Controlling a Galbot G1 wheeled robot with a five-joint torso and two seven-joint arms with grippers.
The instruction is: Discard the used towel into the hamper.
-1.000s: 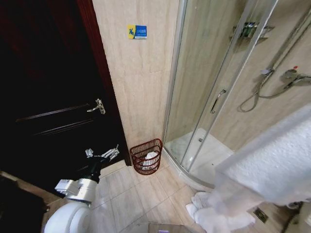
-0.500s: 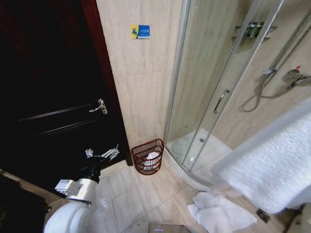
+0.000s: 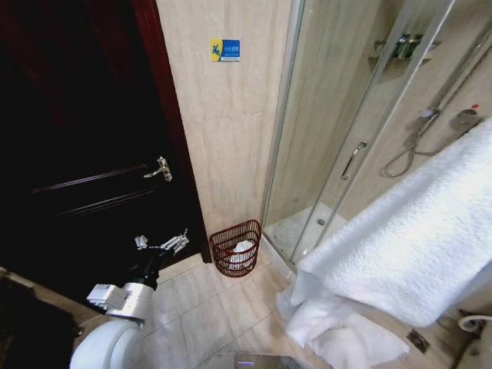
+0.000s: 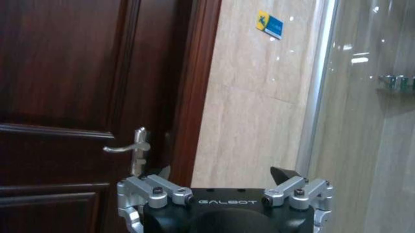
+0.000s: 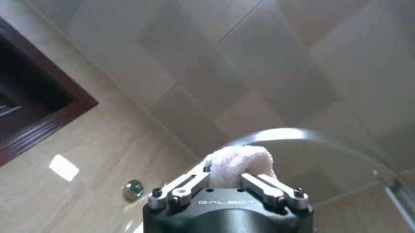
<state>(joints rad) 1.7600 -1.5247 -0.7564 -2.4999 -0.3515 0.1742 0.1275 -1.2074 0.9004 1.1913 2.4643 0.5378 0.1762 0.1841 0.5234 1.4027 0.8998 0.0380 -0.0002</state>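
The used towel (image 3: 407, 238), white and thick, hangs across the right of the head view, and another white cloth lies crumpled below it on the floor tiles (image 3: 346, 342). In the right wrist view my right gripper (image 5: 236, 171) is shut on a fold of the towel (image 5: 238, 156). The hamper (image 3: 235, 247), a small reddish-brown open-weave basket, stands on the floor against the wall between door and shower. Something white (image 3: 242, 249) lies inside it. The towel's hanging edge is to the right of the hamper, apart from it. My left gripper (image 3: 162, 244) waits open at the lower left, in front of the door; its fingers (image 4: 150, 187) stand wide apart.
A dark wooden door (image 3: 77, 154) with a metal handle (image 3: 161, 168) fills the left. A curved glass shower enclosure (image 3: 330, 138) with a raised tray (image 3: 296, 231) stands right of the hamper. Beige floor tiles (image 3: 207, 307) lie open in front of the hamper.
The towel has swung left and down across the head view, its hanging edge now nearer the hamper. The view itself has shifted slightly. My left arm has not moved.
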